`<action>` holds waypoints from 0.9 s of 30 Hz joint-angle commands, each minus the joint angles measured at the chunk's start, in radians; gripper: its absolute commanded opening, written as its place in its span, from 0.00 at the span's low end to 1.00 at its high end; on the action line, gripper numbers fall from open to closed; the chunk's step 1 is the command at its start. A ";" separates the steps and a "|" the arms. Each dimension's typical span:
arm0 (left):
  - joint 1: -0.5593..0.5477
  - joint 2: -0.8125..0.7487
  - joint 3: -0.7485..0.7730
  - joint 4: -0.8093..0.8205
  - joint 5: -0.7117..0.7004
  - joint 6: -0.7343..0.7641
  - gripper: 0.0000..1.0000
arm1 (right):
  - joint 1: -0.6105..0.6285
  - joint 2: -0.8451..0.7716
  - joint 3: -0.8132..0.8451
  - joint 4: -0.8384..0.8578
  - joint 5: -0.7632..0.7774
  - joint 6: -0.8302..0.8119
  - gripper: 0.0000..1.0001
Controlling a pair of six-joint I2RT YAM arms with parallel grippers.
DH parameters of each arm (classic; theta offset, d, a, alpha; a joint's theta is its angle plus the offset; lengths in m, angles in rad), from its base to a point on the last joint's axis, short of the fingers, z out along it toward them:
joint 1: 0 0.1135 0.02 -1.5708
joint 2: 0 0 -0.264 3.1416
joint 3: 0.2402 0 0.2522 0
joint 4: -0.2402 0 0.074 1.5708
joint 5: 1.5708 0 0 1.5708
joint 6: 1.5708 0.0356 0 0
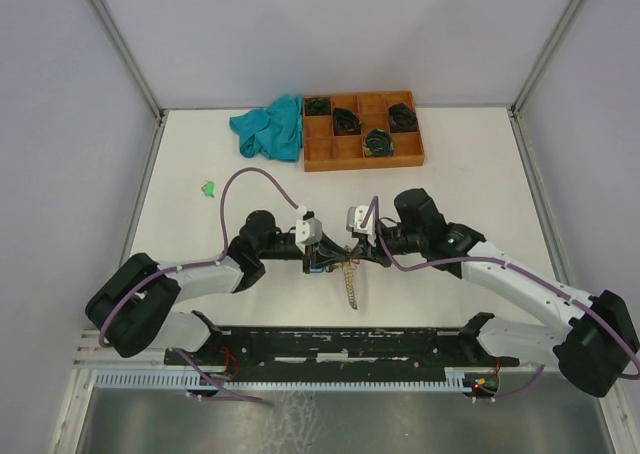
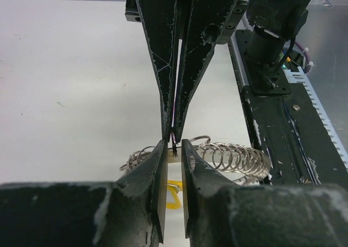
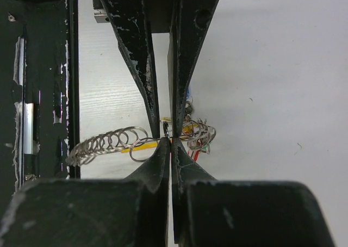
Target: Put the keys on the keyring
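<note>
**Both claws meeting tip to tip at the keyring at desk centre**

Position: The two arms are converging over the middle of the desk (image 1: 180,229). The keyring (image 3: 103,144) is hanging in the air at the claw tips. Its silvery coils are trailing to one side toward the near edge, with a yellow segment showing under them. The keys (image 3: 200,133) are bunching just beside the claw tips on the other side, with red and green tags showing among them. A small green object (image 1: 208,187) is lying alone well off to the left; it is too small to identify.

Claws: The right claw (image 3: 170,142) is standing fully closed, its tips pinching a thin metal loop judged to be part of the keyring. The left claw (image 2: 174,152) is showing a narrow gap between its pads and straddling the same point. Whether it is gripping anything cannot be told.

Assessment: The step in hand appears to be threading a key onto the loop. It calls for the right claw holding the wire rigid. The left should be taking the key squarely by its head and feeding it along the wire, not across it. The thin loop could be slipping from the pinch, and the loose coils could be dragging.
</note>
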State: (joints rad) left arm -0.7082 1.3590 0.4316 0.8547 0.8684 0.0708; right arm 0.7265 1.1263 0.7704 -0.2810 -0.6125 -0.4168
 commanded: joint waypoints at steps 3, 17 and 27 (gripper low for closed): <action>0.003 0.014 0.043 0.037 0.019 -0.026 0.15 | 0.007 -0.029 0.044 0.087 -0.033 0.005 0.01; 0.012 -0.148 -0.031 -0.080 -0.167 0.090 0.03 | 0.007 -0.111 0.020 0.112 0.008 0.049 0.19; 0.019 -0.438 -0.159 -0.163 -0.650 0.207 0.03 | 0.008 0.003 0.043 0.119 0.088 0.130 0.36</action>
State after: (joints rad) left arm -0.6952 1.0050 0.2977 0.6682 0.4870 0.1932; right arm 0.7288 1.0603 0.7708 -0.1955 -0.5579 -0.3378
